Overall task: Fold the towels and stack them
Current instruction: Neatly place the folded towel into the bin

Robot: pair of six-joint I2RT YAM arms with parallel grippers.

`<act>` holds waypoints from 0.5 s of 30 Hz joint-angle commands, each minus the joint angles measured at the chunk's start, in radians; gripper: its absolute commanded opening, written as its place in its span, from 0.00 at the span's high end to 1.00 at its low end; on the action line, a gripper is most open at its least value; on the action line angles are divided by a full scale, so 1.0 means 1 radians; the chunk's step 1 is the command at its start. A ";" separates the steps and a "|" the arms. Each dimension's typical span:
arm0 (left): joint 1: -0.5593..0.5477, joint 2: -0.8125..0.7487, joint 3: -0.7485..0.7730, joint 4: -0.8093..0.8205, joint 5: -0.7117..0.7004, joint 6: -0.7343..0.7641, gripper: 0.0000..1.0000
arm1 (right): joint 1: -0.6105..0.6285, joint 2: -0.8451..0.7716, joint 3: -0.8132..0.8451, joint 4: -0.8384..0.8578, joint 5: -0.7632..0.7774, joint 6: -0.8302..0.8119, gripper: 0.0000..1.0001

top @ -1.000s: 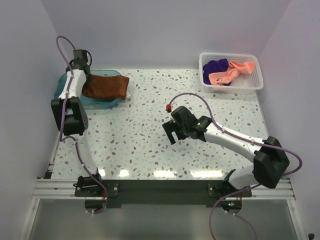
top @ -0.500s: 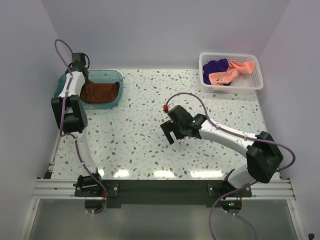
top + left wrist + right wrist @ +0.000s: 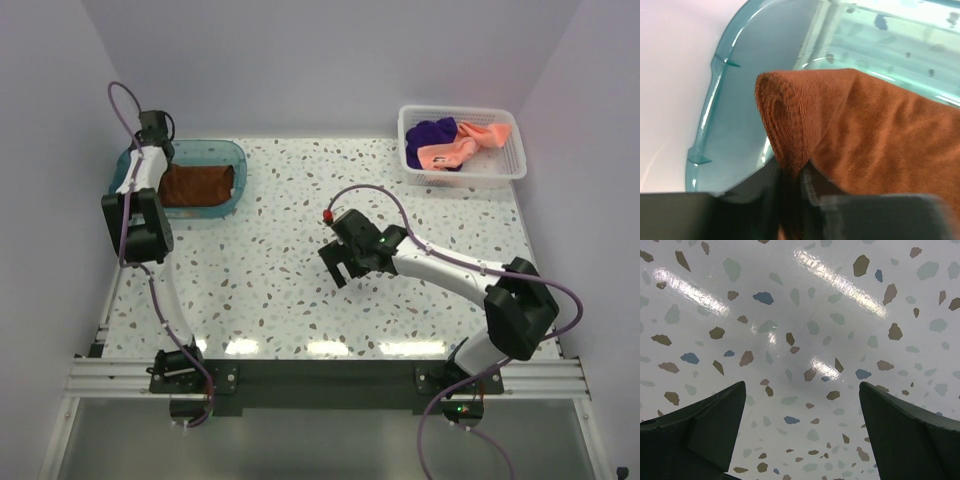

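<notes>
Since a second ago the rust brown towel (image 3: 198,185) has come off the right rim of the teal tray (image 3: 226,144), where it hung half outside, and now lies wholly inside it. Your left gripper (image 3: 791,173) has drawn back toward the tray's far-left corner, which is likely what pulled the cloth in.

Its jaws sit close together with a rolled corner of the towel between them. The fingers are blurred at the bottom of the wrist view, so it only appears to be pinching. Holding that corner lets you square the cloth before you let go.

The towel looks folded into a flat rectangle, thick and nubby, with a stitched hem curling at the held corner.

Your right gripper (image 3: 338,262) hangs spread wide over the bare table (image 3: 270,290), holding nothing. The salmon pink towel (image 3: 455,148) and deep purple towel (image 3: 432,132) lie crumpled together in the white basket (image 3: 470,178), not yet folded.
</notes>
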 commanded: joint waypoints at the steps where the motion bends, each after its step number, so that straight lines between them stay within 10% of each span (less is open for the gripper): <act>1: 0.014 0.020 0.026 0.073 -0.058 0.039 0.72 | -0.004 0.007 0.044 -0.008 -0.001 -0.014 0.01; 8: 0.014 -0.006 0.026 0.096 -0.123 0.040 0.20 | -0.006 0.008 0.050 -0.005 -0.003 -0.010 0.01; 15: -0.041 -0.141 -0.044 0.117 0.019 -0.039 0.29 | -0.023 -0.010 0.044 0.006 0.022 -0.002 0.01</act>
